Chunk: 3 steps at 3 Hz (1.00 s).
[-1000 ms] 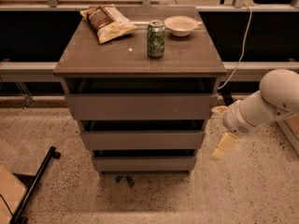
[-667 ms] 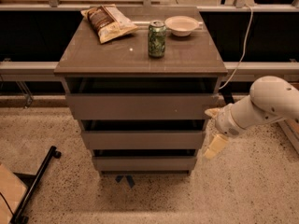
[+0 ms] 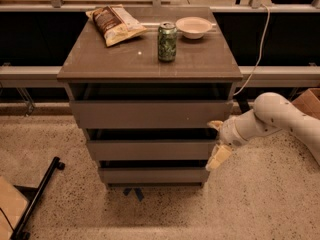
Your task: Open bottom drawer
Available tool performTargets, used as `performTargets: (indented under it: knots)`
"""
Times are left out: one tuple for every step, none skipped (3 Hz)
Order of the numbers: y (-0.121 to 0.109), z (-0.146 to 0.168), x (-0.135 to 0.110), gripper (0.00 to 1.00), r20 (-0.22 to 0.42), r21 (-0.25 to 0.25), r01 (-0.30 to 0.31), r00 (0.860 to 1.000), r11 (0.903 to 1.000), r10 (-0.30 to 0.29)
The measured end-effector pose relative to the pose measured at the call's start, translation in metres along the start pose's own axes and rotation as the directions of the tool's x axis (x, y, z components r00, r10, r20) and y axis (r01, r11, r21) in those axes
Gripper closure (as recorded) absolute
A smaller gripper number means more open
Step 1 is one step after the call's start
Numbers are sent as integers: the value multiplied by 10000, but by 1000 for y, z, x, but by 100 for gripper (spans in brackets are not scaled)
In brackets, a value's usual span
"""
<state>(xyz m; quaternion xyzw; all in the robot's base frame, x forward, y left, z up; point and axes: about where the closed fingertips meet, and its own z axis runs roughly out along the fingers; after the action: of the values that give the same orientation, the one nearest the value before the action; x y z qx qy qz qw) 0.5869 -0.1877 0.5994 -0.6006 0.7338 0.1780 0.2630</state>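
The bottom drawer (image 3: 152, 175) is the lowest and narrowest of three grey-brown fronts on the cabinet, flat and without a handle, and it looks closed. My gripper (image 3: 217, 143) comes in from the right on a white arm. It sits at the cabinet's right edge, level with the middle drawer (image 3: 150, 150) and just above the bottom drawer's right end. One pale fingertip (image 3: 218, 157) hangs down beside the middle drawer's corner; the other points toward the top drawer (image 3: 150, 114). The fingers are spread apart and hold nothing.
On the cabinet top (image 3: 100, 59) lie a chip bag (image 3: 116, 23), a green can (image 3: 167, 41) and a white bowl (image 3: 193, 26). A black stand leg (image 3: 37, 194) lies on the speckled floor at left. A cardboard box (image 3: 307, 101) is at right.
My gripper and arm have moved left, from beside the cabinet to its right edge next to the middle drawer. The drawers have not moved.
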Motion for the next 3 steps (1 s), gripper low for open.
performTargets:
  knots:
    - [-8,34,21,0,309,-220,-272,9991,9994,278]
    - [-8,58,44,0,386,-398,-790,9960,9961,805]
    - [0,74,72,0,-72,-726,-1717,9851,9825,1716]
